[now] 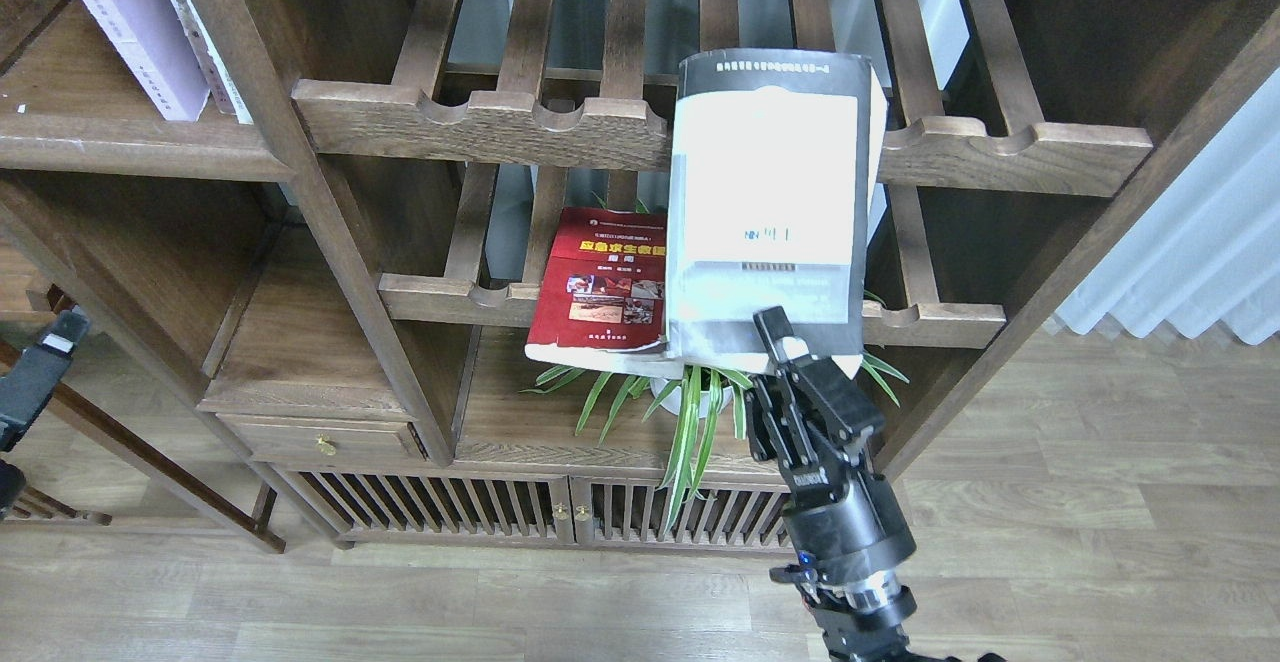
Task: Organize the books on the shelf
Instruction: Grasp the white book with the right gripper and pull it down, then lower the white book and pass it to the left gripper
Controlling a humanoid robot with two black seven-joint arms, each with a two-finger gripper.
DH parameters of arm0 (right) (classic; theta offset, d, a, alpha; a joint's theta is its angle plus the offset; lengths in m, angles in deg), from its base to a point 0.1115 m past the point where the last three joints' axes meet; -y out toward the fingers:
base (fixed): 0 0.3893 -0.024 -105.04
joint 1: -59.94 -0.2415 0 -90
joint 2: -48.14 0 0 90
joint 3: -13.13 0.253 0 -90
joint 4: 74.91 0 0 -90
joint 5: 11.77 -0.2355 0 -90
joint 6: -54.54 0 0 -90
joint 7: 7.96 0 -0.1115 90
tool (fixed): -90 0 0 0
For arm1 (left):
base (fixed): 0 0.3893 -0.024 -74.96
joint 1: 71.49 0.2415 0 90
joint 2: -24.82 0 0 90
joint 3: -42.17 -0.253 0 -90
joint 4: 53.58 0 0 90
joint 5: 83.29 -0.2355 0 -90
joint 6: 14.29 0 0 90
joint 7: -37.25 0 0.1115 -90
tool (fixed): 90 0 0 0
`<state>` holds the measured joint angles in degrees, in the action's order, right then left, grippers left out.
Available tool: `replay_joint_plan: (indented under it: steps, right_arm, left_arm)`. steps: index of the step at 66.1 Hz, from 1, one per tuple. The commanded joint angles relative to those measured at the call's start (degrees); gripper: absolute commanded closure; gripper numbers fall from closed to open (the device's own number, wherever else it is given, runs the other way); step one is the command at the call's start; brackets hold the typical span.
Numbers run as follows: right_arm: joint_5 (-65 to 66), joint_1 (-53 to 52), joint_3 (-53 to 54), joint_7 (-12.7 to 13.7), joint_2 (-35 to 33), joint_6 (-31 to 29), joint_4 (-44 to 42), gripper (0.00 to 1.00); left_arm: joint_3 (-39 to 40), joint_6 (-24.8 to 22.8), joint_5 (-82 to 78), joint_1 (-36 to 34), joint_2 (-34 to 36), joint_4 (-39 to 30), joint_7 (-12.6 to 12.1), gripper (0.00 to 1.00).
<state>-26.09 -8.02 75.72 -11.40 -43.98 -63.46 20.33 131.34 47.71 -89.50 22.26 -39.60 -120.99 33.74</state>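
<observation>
The thick black-edged book (770,202) is held upright by its near lower edge, right gripper (790,342) clamped on it, before the slatted racks (480,122). The red book (600,287) lies just left on the lower rack. Left gripper (40,362): finger state cannot be told.

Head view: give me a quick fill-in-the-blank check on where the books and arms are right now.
1. The right gripper is shut on the bottom edge of the large ____-covered book.
2. The red book lies to the ____ of the held book.
3. The lavender book stands on the upper-____ shelf.
4. Below the held book sits a green ____ in a white pot.

Missing words: pale; left; left; plant
</observation>
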Motion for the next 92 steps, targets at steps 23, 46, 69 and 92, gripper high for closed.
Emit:
replay_joint_plan:
  steps: [23, 46, 69, 92]
  right_arm:
    - [-6.95, 8.98, 2.45, 0.01, -8.16, 0.00, -1.81, 0.96]
    - [-12.22, 10.48, 2.80, -0.08, -13.00, 0.00, -5.77, 0.96]
    - [-13.89, 10.39, 2.10, -0.08, -14.76, 0.00, -11.57, 0.96]
    - [-10.91, 1.78, -7.13, 0.80, -10.98, 0.00, -20.62, 0.96]
  left_arm:
    - [-2.69, 0.00, 0.06, 0.13, -0.88, 0.09, -0.01, 0.00]
    - [-3.48, 0.00, 0.05, 0.48, -1.32, 0.44, -0.01, 0.00]
    - [-8.05, 0.00, -0.03, 1.88, -1.32, 0.53, -0.36, 0.00]
    - [-21.32, 0.00, 3.74, 4.70, -2.55, 1.23, -0.27, 0.00]
